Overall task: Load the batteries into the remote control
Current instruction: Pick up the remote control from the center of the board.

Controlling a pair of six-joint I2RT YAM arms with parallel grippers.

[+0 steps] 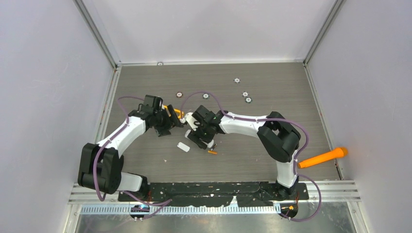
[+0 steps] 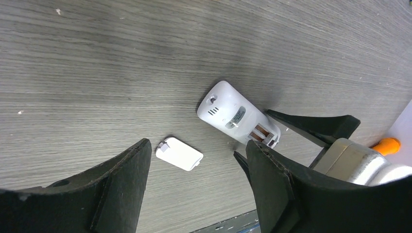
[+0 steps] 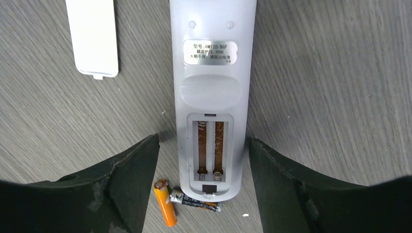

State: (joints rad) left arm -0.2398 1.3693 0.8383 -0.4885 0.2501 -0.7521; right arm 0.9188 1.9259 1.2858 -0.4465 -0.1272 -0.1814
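remote lies empty between the spread right gripper fingers, orange battery and dark battery beside it, left gripper spread too

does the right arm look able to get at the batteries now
Probably yes: the batteries lie uncovered on the table at the end of the remote control, between the fingers of the open right pincer.

Right wrist view: remote control and loose white cover both cut off by top edge. Label print on dark battery too small to read. Top view: orange battery distinguishable, though small.
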